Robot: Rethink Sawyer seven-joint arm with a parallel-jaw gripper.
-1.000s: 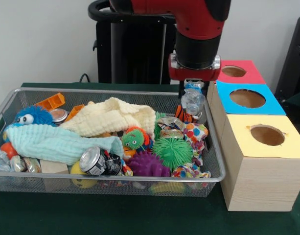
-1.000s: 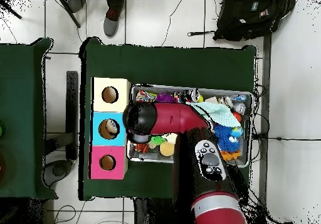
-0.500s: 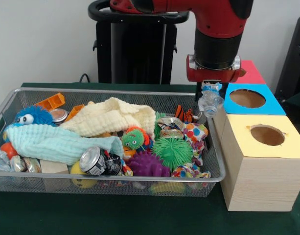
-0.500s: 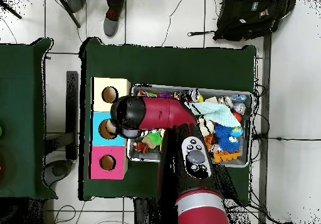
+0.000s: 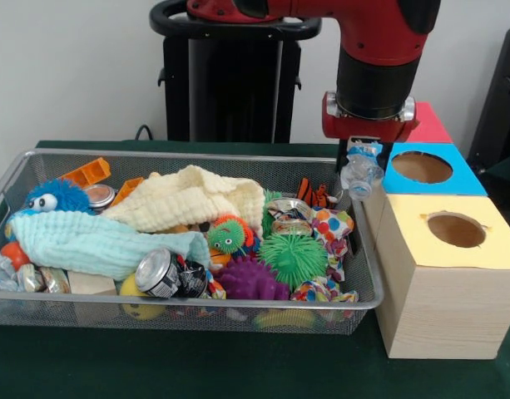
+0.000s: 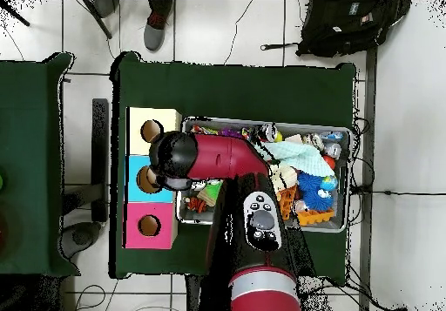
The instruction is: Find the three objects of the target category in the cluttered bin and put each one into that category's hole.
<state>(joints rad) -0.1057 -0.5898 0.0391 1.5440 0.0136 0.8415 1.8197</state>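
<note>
While hanging over bin (image 5: 367,274) edge beside blue box (image 5: 421,170), pincer (image 5: 360,158) grips crumpled clear plastic bottle (image 5: 359,172).

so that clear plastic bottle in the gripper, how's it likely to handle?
The plastic bottle looks crumpled and empty, so probably light and squashy under the gripper. It hangs tilted, so it may swing or slip. Its rounded body would likely roll if dropped beside the blue hole.

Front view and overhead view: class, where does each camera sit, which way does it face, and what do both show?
Front view: across the table, facing the wire bin; the arm moves toward the boxes, gripper holding a crumpled plastic bottle.
Overhead view: above, looking straight down; the arm covers part of the bin.
Shared: bin, arm, blue-topped box.
</note>
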